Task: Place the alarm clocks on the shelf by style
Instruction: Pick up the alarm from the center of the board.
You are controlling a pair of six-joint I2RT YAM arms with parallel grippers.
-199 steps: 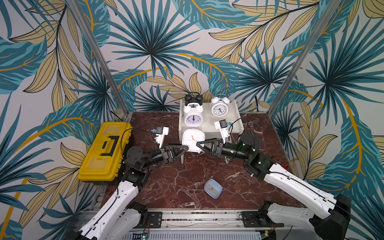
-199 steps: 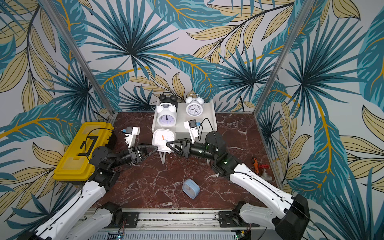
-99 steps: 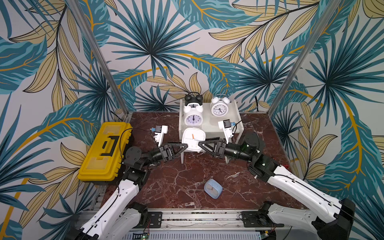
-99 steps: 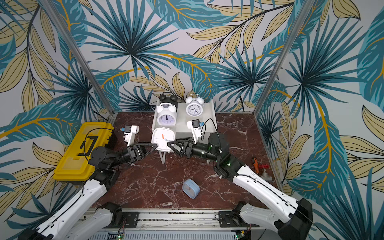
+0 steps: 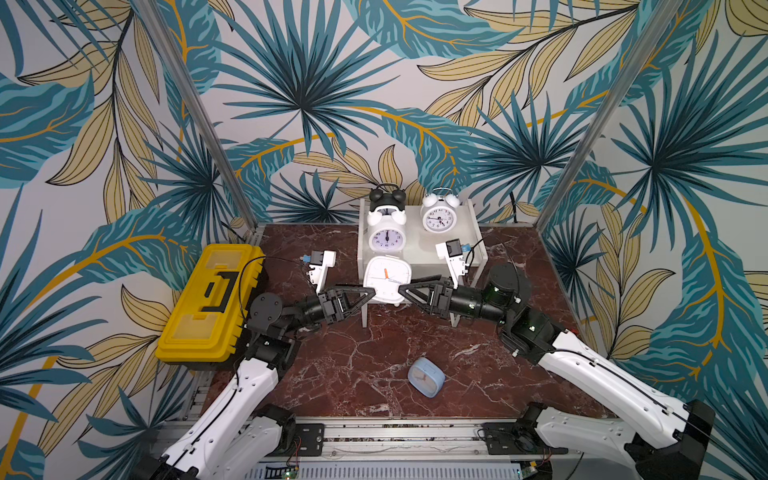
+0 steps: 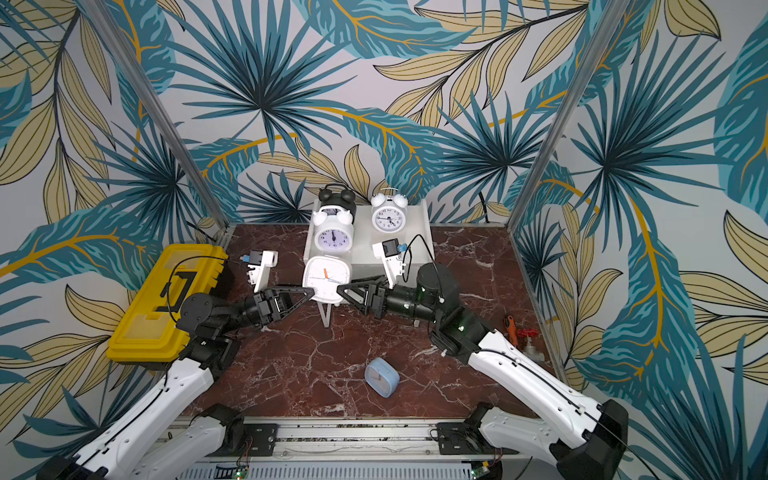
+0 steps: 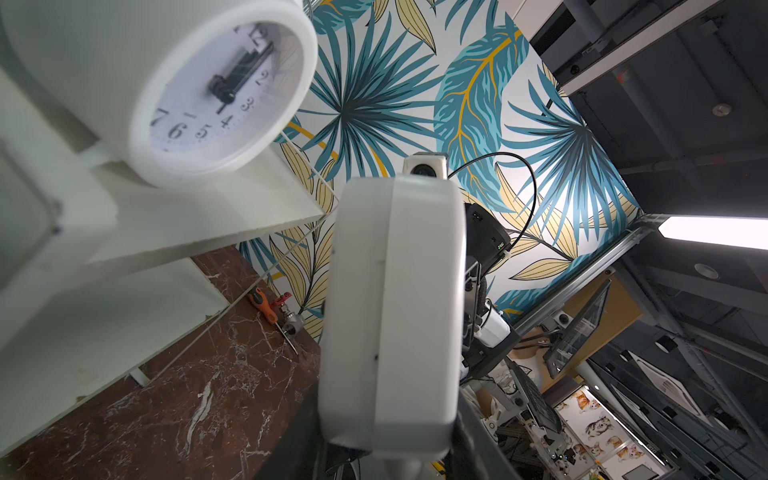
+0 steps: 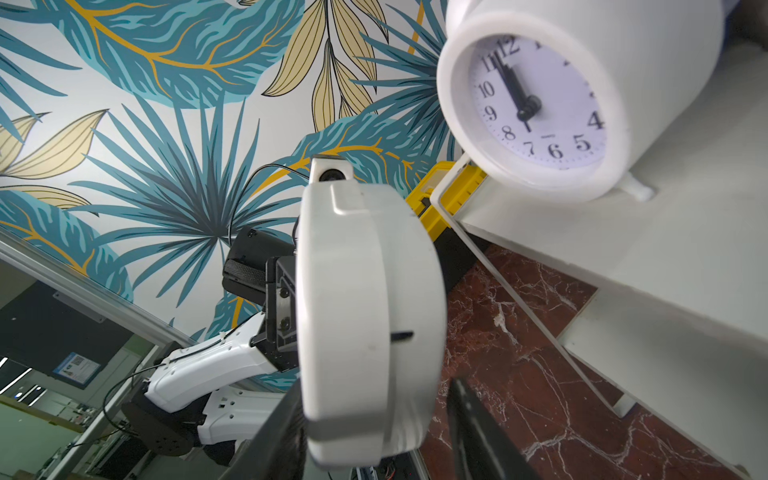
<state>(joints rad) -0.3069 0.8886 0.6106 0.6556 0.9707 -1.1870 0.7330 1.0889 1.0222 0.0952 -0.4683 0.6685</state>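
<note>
A white rounded-square clock (image 5: 386, 279) (image 6: 326, 277) hangs in front of the white shelf's (image 5: 415, 249) front edge, between both grippers. My left gripper (image 5: 371, 291) (image 7: 388, 424) is shut on its one side; both fingers press the casing (image 7: 390, 316). My right gripper (image 5: 402, 289) (image 8: 374, 399) straddles the opposite side (image 8: 365, 324), open: one finger touches, the other stands apart. On the top board stand two white twin-bell clocks (image 5: 387, 237) (image 5: 439, 217) and a black one (image 5: 386, 199) behind. A light blue square clock (image 5: 426, 376) (image 6: 381, 377) lies on the marble floor.
A yellow toolbox (image 5: 208, 303) sits at the left, close to my left arm. An orange-handled screwdriver (image 6: 510, 326) and a metal valve (image 6: 531, 343) lie by the right wall. Metal frame posts stand at both back corners.
My left gripper has closed onto the white square clock. My right gripper's jaws have loosened from it, and that arm's wrist has shifted slightly right. The clock has stayed in place.
</note>
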